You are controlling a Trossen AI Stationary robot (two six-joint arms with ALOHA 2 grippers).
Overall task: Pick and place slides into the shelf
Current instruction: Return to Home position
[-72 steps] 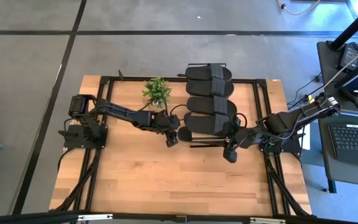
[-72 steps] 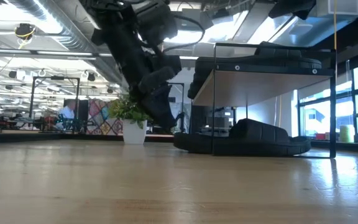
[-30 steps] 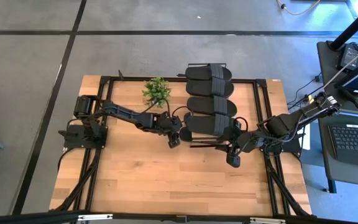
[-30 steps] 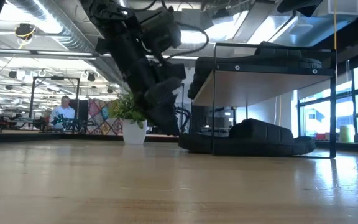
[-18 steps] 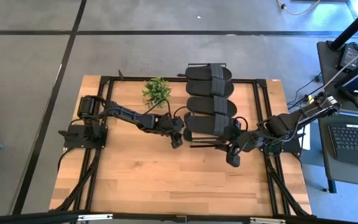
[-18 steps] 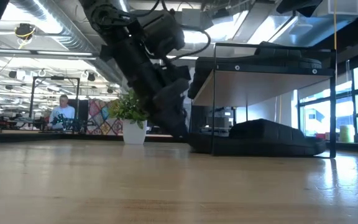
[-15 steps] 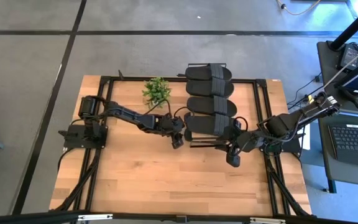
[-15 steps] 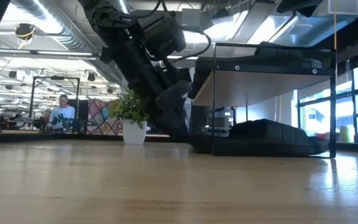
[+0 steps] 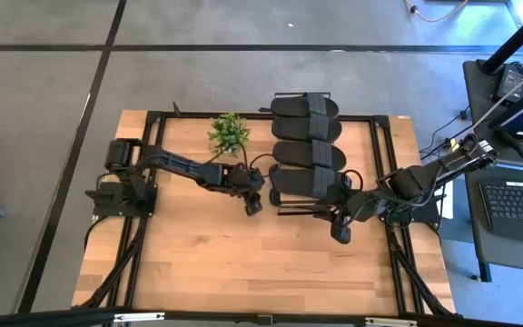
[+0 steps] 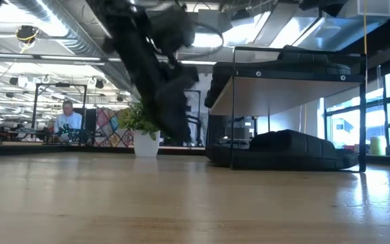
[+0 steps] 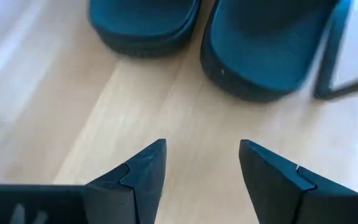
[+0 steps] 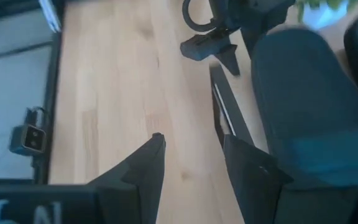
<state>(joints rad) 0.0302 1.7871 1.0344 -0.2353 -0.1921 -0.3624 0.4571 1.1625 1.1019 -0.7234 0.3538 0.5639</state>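
Note:
The shelf point(image 10: 286, 87) stands at the table's far middle; its wood top carries four black slides point(image 9: 307, 153) side by side. Under it, more slides point(image 10: 283, 150) lie on the table, and the rounded ends of two of them point(image 11: 260, 43) show in the left wrist view, beside a shelf leg point(image 11: 329, 56). My left gripper point(image 9: 253, 205) hangs open just left of the shelf, a little above the table, pointing at those ends without touching them. My right gripper point(image 9: 339, 232) hovers open at the shelf's near right corner, with nothing between its fingers point(image 12: 151, 158).
A small potted plant point(image 9: 230, 133) stands just left of the shelf's far end, behind my left arm. Bare wood tabletop point(image 9: 243, 263) spreads toward the near edge. A desk with a keyboard point(image 9: 516, 200) stands beyond the right edge.
My left gripper, staying open, went toward the shelf and slid the slide on the table farther under it, toward the right edge. It then drew back toward the left and rose a little, and the slide stayed where it was pushed.

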